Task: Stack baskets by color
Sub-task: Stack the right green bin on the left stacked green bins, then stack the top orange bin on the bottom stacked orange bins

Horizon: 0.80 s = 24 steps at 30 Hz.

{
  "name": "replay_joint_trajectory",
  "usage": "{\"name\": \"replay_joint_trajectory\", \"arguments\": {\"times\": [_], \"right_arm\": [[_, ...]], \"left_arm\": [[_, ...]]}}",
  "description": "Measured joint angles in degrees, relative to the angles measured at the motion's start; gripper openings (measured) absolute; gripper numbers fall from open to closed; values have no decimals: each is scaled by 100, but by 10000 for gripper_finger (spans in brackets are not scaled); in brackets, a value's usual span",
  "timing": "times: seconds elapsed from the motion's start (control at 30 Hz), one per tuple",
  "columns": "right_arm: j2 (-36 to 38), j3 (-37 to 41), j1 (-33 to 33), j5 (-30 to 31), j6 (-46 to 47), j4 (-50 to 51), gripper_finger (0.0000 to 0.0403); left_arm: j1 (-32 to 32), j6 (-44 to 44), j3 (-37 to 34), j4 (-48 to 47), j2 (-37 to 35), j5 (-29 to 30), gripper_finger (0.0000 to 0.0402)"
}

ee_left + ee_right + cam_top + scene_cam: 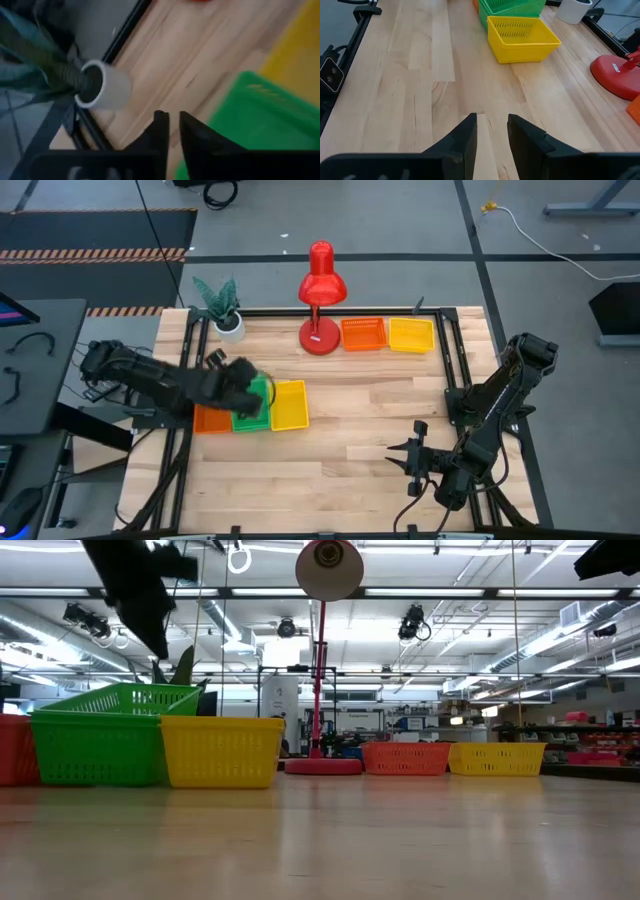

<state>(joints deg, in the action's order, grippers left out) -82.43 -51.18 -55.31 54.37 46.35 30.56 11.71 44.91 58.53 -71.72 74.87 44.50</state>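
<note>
Five basket positions show: near the red lamp (322, 298), an orange basket (363, 333) touches a yellow one (411, 334); well apart sit orange, green stack (100, 735), yellow. Sorting seems unfinished. Left end effector (238, 383) above the green, fingers narrowly apart, empty; right end effector (491, 131) apart, idle.

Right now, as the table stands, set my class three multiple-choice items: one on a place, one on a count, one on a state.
1. Which basket sits beside the lamp base? A green; B orange; C yellow.
2. Yellow baskets stand in how many places? A one; B two; C four.
3. The right gripper is: A holding a basket; B open and empty; C shut on the lamp.

Answers: B, the back orange basket adjoins the base. B, the near yellow basket and the back yellow basket. B, its fingers stand apart over bare table.
</note>
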Motion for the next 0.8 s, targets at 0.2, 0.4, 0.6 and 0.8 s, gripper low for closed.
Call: {"name": "replay_joint_trajectory", "arguments": {"times": [0.2, 0.4, 0.6, 0.8], "right_arm": [[0, 0, 0, 0, -2, -1, 114], [0, 0, 0, 1, 0, 0, 114], [0, 0, 0, 0, 48, -3, 113], [0, 0, 51, 68, 294, 5, 113]], "left_arm": [[-1287, -1477, -742, 1481, 2, -1591, 9], [-1646, -1862, -719, 1600, -6, -1626, 9], [-1383, -1902, -126, 1288, -192, -1338, 8], [-418, -1869, 32, 1999, -142, -1362, 20]]}}
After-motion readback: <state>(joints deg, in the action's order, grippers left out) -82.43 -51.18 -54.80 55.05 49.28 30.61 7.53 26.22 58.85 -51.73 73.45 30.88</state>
